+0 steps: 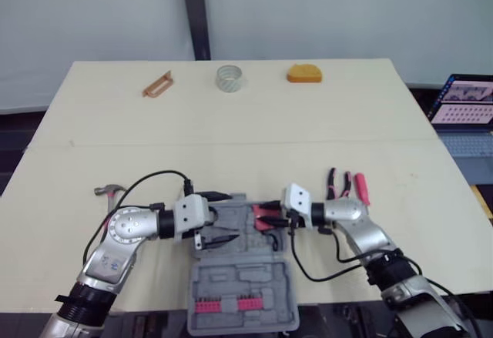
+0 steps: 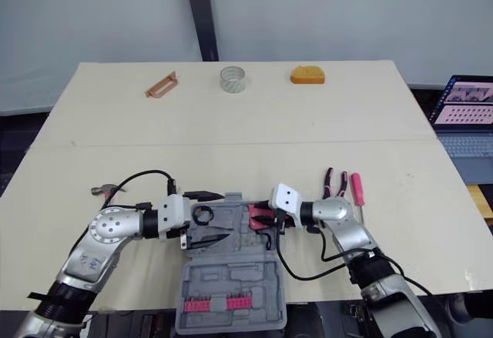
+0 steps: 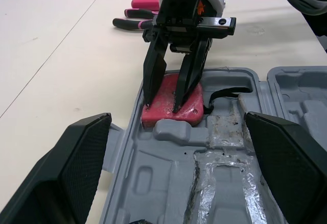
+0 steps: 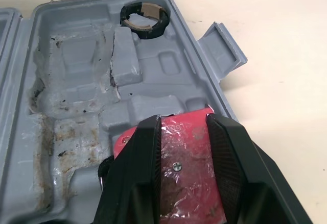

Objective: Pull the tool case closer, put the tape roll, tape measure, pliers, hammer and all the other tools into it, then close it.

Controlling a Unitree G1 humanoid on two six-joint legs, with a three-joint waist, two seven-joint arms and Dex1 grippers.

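The flat red tape measure [image 4: 186, 188] is lying in a pocket at the far right corner of the open grey plastic tool case [image 1: 243, 276]. The right gripper [image 3: 162, 106] is reaching over it, its two black fingers standing apart with their tips on the red top face rather than closing round it. A black tape roll [image 4: 144, 20] is sitting in a round pocket at the case's far left corner. The left gripper [image 1: 219, 219] is hovering over the case's left side, its fingers spread wide and holding nothing. Red-and-black-handled pliers [image 1: 337, 182] and a pink-handled screwdriver [image 1: 360, 188] are lying just right of the case. A metal-headed hammer [image 1: 112, 191] is lying to the left of the case. A clear tape roll [image 1: 229, 78] is standing well beyond the case.
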